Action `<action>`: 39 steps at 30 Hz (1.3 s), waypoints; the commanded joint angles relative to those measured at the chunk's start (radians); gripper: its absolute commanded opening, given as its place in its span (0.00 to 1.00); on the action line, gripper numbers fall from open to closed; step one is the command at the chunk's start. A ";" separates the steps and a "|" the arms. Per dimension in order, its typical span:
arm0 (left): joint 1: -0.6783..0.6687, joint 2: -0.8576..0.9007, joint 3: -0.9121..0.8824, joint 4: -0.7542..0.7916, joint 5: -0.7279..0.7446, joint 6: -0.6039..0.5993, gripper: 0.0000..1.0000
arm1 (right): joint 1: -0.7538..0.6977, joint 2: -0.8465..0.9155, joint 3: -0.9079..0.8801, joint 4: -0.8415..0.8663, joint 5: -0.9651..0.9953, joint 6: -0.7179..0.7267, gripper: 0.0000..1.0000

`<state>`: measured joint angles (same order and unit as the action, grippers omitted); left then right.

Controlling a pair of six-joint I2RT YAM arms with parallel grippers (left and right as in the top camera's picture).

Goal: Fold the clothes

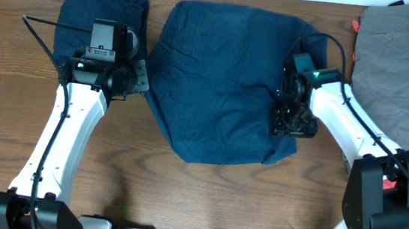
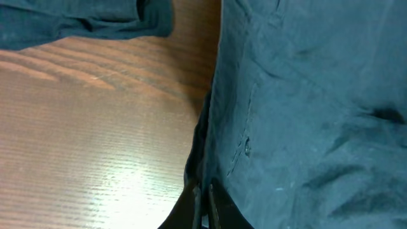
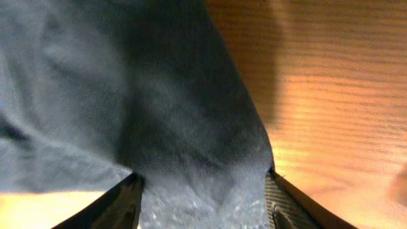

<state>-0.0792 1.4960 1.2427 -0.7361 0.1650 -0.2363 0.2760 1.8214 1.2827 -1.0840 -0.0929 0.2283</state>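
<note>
Soft, creased navy-blue fabric shorts (image 1: 215, 78) lie spread on the wood-grain tabletop (image 1: 182, 195). The left hand (image 1: 140, 78) sits closed tight at their seamed edge; the right hand (image 1: 293, 127) stands wide apart, rumpled cloth between its fingers (image 3: 121, 203).

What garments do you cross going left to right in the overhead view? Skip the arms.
folded navy piece -> navy shorts, spread out mid-table -> grey trousers. The coral-pink bits are left out: they peek out on more than one side of the trousers, so their place is unclear.
</note>
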 commanded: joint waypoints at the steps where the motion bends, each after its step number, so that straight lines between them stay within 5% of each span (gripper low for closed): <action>1: 0.004 -0.003 0.024 -0.009 -0.040 -0.005 0.06 | -0.003 -0.014 -0.062 0.051 0.020 0.014 0.62; 15: 0.004 -0.004 0.024 -0.016 -0.044 -0.005 0.06 | -0.003 -0.014 -0.152 0.154 0.014 -0.001 0.71; 17: 0.004 -0.004 0.024 -0.016 -0.044 -0.005 0.06 | -0.003 -0.014 -0.177 0.168 0.014 -0.001 0.59; 20: 0.004 -0.004 0.024 -0.019 -0.047 -0.005 0.06 | -0.004 -0.014 -0.193 0.172 0.014 0.000 0.07; 21: 0.004 -0.003 0.024 -0.021 -0.047 -0.005 0.06 | -0.006 -0.015 -0.192 0.172 0.014 0.000 0.01; 31: 0.004 -0.008 0.024 -0.044 -0.047 -0.006 0.06 | -0.165 -0.063 0.072 0.101 0.004 -0.105 0.01; 39: 0.004 -0.011 0.024 -0.086 -0.046 -0.013 0.06 | -0.256 -0.062 0.213 0.274 -0.065 -0.134 0.01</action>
<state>-0.0795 1.4960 1.2427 -0.8135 0.1421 -0.2394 0.0376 1.7752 1.4769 -0.8387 -0.1326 0.1207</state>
